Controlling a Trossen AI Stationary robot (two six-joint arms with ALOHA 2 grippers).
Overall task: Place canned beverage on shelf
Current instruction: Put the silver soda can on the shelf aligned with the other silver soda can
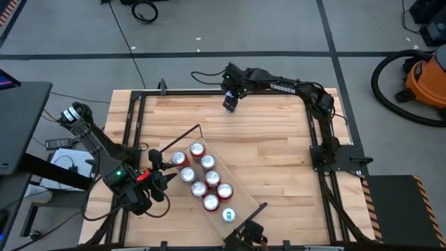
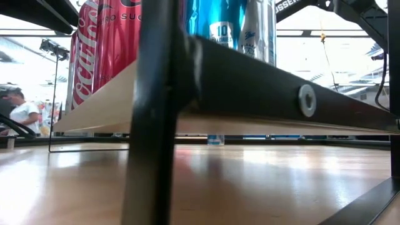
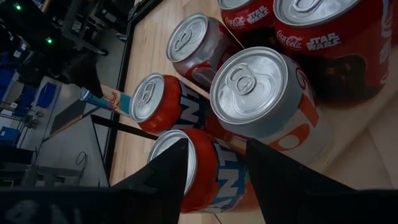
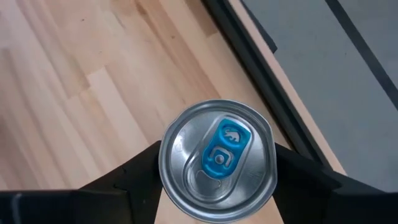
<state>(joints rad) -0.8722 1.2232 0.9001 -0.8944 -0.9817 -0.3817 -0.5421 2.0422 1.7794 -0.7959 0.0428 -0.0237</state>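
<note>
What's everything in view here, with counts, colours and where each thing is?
shelf: one, pale wood, lying diagonally at the table's front left
cans: nine, mostly red and orange with silver tops, one blue-tabbed, standing on the shelf
lone can: one, silver top with blue tab, by the table's far edge
table: one, light wood
vacuum: one, orange, floor at far right
person: one, white shirt, in the room behind
left gripper: dark, beside the shelf
right gripper: dark, fingers closed on the lone can
</note>
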